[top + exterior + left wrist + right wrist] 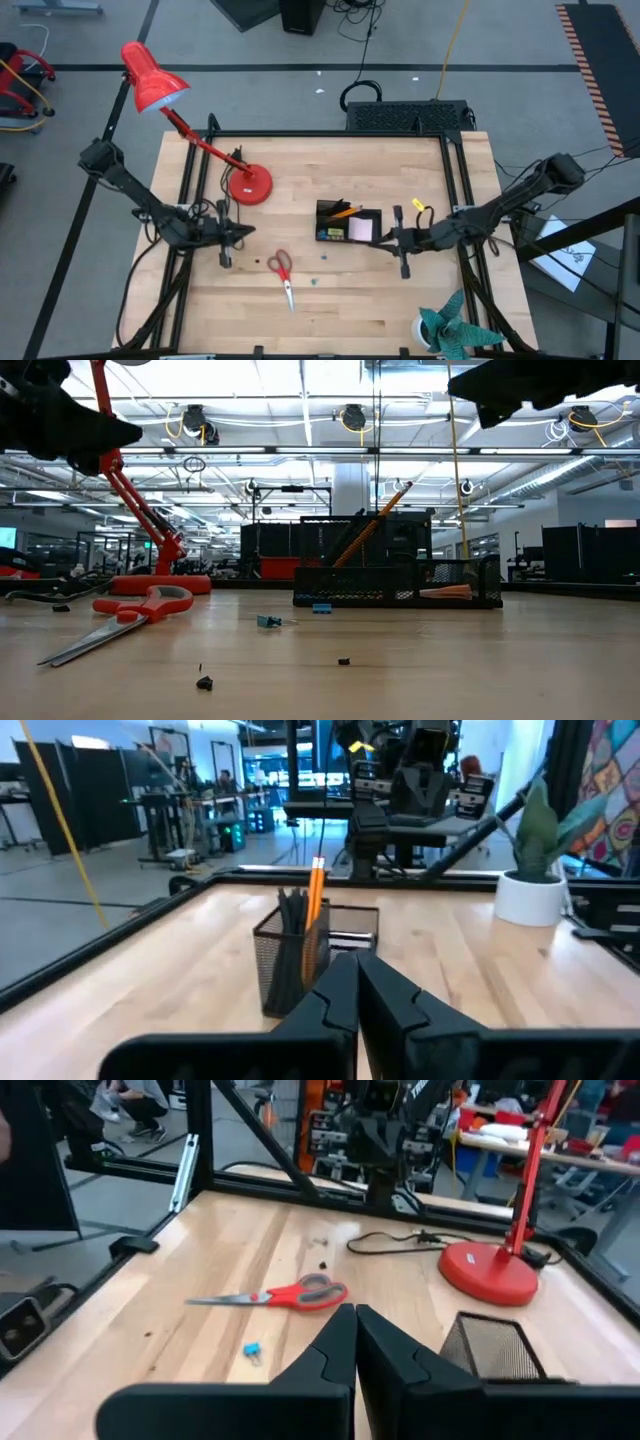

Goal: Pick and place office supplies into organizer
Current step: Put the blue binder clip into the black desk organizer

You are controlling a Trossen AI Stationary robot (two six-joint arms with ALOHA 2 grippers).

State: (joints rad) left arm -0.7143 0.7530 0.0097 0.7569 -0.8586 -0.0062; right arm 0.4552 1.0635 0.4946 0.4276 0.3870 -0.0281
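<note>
Scissors (pixel 282 271) lie loose mid-table, bare wood around; both claws (pixel 243 233) (pixel 387 237) closed, empty, w/ organizer (pixel 349 222) between.

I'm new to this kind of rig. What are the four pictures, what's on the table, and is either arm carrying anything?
Two robot arms work at a wooden table. One picture looks down from above, one looks level across the tabletop, and one sits on each wrist. The left gripper and right gripper hang above the table, jaws shut, holding nothing. On the table: a black mesh organizer already holding pens, a pencil and a pink pad, red scissors lying loose, a small blue clip, a red lamp and a potted plant.
</note>
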